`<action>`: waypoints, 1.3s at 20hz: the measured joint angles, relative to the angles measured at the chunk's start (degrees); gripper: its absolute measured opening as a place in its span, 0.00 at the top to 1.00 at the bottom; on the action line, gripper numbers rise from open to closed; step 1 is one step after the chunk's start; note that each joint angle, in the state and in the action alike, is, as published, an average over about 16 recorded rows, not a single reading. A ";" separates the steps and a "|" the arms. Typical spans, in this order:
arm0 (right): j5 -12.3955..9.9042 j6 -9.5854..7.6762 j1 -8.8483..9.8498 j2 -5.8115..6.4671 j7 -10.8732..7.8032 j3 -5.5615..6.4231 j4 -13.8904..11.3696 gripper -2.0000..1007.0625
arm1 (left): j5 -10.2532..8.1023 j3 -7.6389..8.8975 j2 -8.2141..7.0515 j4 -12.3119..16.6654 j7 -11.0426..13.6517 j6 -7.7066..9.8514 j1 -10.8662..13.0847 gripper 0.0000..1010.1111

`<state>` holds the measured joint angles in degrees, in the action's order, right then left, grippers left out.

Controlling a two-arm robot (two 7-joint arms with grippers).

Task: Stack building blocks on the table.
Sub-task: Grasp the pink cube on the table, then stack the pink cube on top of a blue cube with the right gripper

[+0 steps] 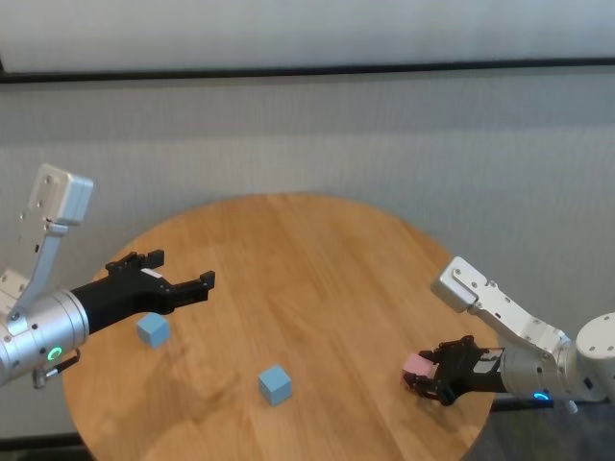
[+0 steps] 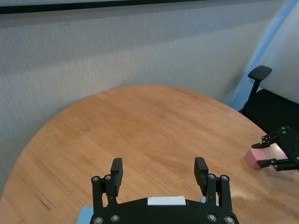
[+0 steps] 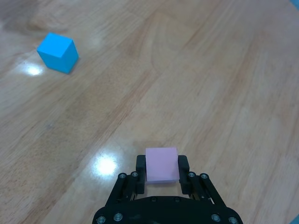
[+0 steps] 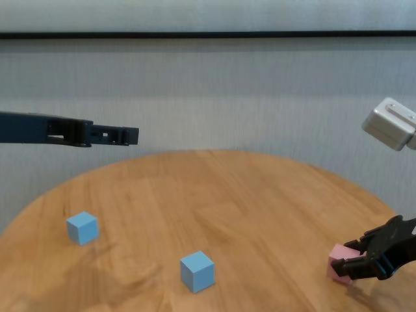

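The round wooden table point(image 1: 317, 259) holds three cubes. One light blue cube point(image 1: 152, 328) sits at the left, also in the chest view point(image 4: 82, 227). A second light blue cube point(image 1: 275, 384) sits near the front middle, also in the chest view point(image 4: 197, 271) and the right wrist view point(image 3: 57, 52). My left gripper point(image 1: 187, 281) is open and empty, hovering above the table just beyond the left cube; its fingers point(image 2: 116, 167) stand wide apart. My right gripper point(image 1: 432, 376) is closing on the pink cube point(image 3: 161, 164) low at the table's right front edge point(image 4: 338, 265).
A grey textured wall runs behind the table. A black office chair point(image 2: 259, 74) stands beyond the table's right side. The pink cube and right gripper point(image 2: 280, 149) are close to the table's rim.
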<state>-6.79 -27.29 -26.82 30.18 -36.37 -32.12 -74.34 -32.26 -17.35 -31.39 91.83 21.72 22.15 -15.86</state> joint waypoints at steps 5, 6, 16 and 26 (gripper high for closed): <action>-0.33 -0.17 0.01 -0.72 0.65 0.19 -0.70 0.60 | 0.00 0.00 0.00 0.00 0.00 0.00 0.00 0.01; -0.46 -0.25 -0.02 -1.03 0.79 0.20 -0.97 0.61 | 0.00 0.00 0.00 0.00 0.00 0.00 0.00 0.01; -1.84 -0.98 -1.62 -5.45 1.16 -1.72 -4.50 0.63 | 0.00 0.00 0.00 0.00 0.00 0.00 0.00 0.01; -1.77 -2.62 -4.99 -8.33 -1.41 -7.47 -5.75 0.63 | 0.00 0.01 0.00 0.00 0.00 0.00 0.00 0.01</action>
<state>-8.56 -29.91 -31.82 21.85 -37.78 -39.59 -80.10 -32.26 -17.34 -31.39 91.83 21.72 22.16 -15.86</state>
